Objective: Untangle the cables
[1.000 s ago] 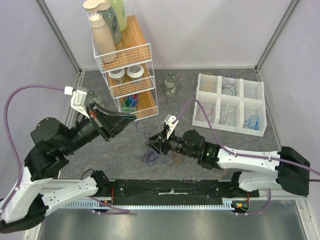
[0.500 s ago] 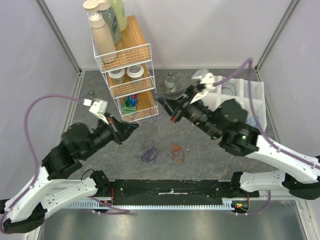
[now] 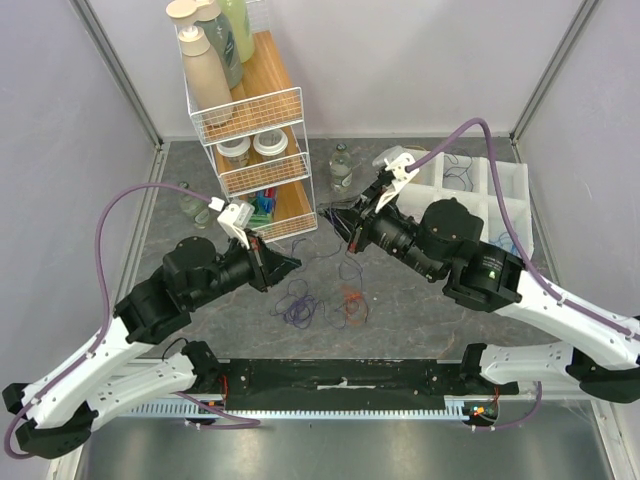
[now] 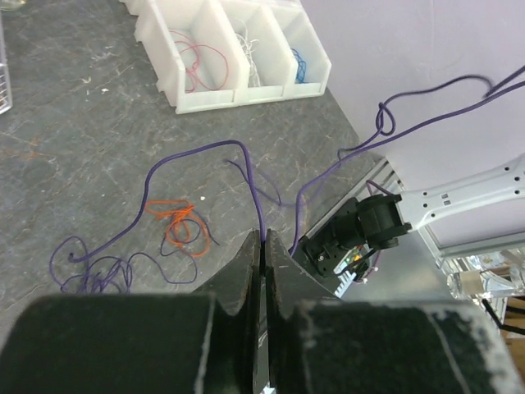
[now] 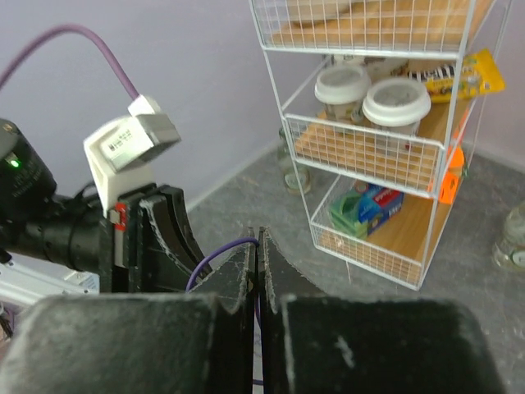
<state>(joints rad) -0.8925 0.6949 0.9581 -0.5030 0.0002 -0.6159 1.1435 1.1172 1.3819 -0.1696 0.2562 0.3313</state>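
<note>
A purple cable (image 4: 194, 151) rises from a loose purple tangle (image 3: 297, 307) on the grey table and hangs in the air between my two grippers. My left gripper (image 3: 292, 264) is shut on that strand, which leaves its tips (image 4: 263, 239) in the left wrist view. A little farther back and higher, my right gripper (image 3: 337, 221) is also shut on the purple cable (image 5: 220, 254), which curls out to the left of its tips (image 5: 257, 236). An orange cable (image 3: 350, 302) lies in a small heap right of the tangle, also in the left wrist view (image 4: 177, 226).
A white divided bin (image 3: 520, 182) at the back right holds red, white and blue cables (image 4: 209, 57). A wire rack (image 3: 258, 150) with jars and bottles stands at the back left. A small glass bottle (image 3: 341, 168) sits beside it, another (image 3: 190, 200) by the left wall.
My right gripper shut at the tangle, then lifted up and back with the purple cable. My left arm swung in toward the middle and lower, close to the right gripper.
</note>
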